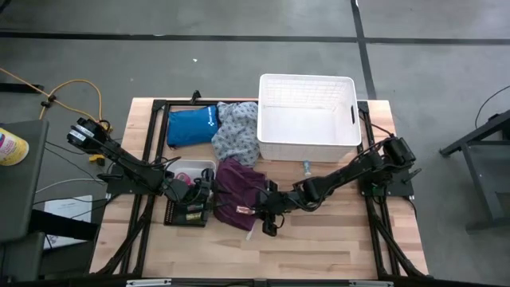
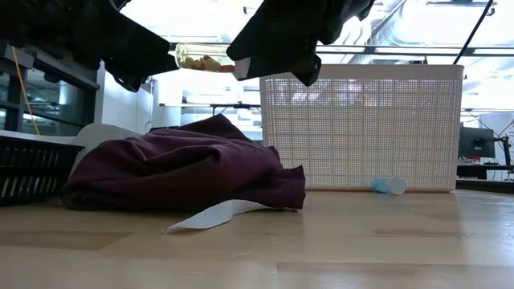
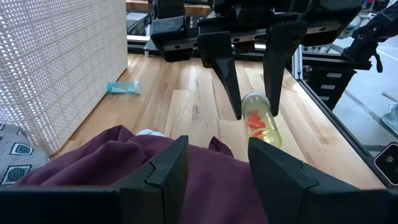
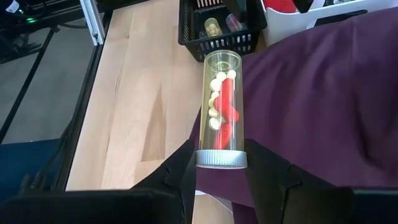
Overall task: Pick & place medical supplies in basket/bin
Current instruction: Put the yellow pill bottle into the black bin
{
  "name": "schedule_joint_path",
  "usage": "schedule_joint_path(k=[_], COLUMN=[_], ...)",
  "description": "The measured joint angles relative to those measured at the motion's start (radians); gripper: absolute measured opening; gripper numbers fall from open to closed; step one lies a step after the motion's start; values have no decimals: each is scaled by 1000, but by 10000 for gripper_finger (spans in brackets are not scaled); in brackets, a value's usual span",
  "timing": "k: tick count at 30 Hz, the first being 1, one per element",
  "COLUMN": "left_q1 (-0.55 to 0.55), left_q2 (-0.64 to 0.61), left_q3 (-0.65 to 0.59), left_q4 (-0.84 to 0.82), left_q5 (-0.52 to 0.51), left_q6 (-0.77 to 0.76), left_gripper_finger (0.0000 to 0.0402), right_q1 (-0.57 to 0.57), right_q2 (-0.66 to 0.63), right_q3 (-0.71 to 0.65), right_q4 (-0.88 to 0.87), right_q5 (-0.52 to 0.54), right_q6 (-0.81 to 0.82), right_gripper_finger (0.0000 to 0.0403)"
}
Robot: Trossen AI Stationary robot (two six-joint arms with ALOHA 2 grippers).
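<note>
My right gripper [image 4: 221, 173] is shut on a clear vial [image 4: 222, 106] of red and cream pieces, above the near edge of the maroon garment [image 1: 237, 191], which lies crumpled on the table. My left gripper [image 3: 217, 168] stands open over the garment's left part, nothing between its fingers, beside the black mesh crate [image 1: 185, 212]. The large white basket [image 1: 307, 118] stands at the far side. A grey-patterned garment [image 1: 236, 132] lies left of it. A small teal-capped vial [image 2: 389, 185] lies on its side before the basket. My right gripper pinches the vial's capped end [image 4: 221, 159] between its two fingers. The fingers come slanting down from the table's right, and the vial sticks out ahead of them, in line with them. It is lifted clear, nearly level in the low view [image 2: 205, 58].
A blue pouch [image 1: 191, 126] lies at the far left. A small white tray [image 1: 194, 169] sits beyond the crate, which holds small vials [image 4: 212, 26]. A white cloth strip [image 2: 215, 215] pokes out from under the maroon garment. Bare wood lies along the near edge.
</note>
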Motion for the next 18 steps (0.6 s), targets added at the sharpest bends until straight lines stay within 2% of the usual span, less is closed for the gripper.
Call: schedule_joint_path(k=[18], left_q1=[0], left_q2=[0], left_q3=[0], left_q4=[0], left_q5=[0], left_q6=[-9], left_gripper_finger=[159], right_q1=[-32], right_q2=[0], right_q3=[0], right_q4=[1], right_q5=[8], right_q6=[2], right_gripper_finger=[105])
